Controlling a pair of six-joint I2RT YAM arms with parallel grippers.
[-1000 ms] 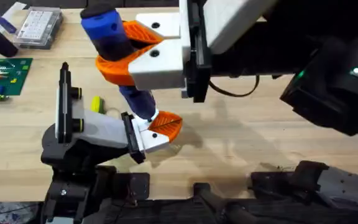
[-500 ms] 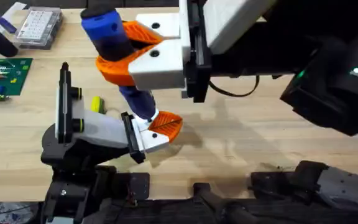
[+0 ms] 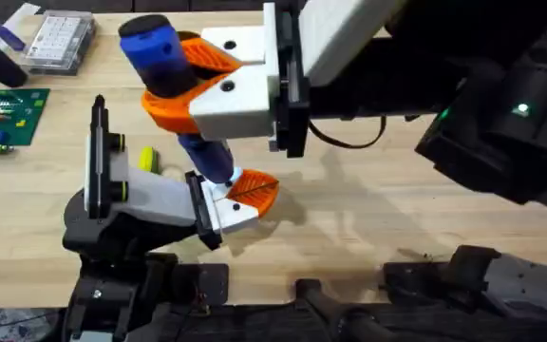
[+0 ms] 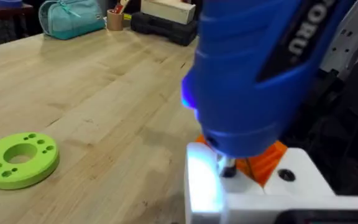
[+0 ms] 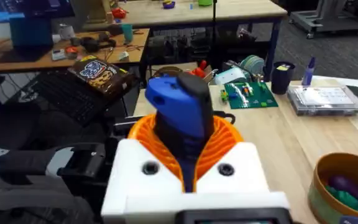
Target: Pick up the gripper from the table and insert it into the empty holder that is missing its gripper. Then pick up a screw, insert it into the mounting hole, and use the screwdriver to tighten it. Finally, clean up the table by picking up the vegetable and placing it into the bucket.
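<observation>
The right arm's orange-padded white gripper (image 3: 183,81) clamps the blue pen-shaped electric screwdriver (image 3: 164,57) upright, tip down at the small orange leaf-shaped gripper (image 3: 252,190) seated in the white-and-grey holder (image 3: 145,201), apparently to tighten its screw.

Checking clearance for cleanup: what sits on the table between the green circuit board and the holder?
In the overhead view, a small yellow-green object lies between the circuit board and the holder.
</observation>
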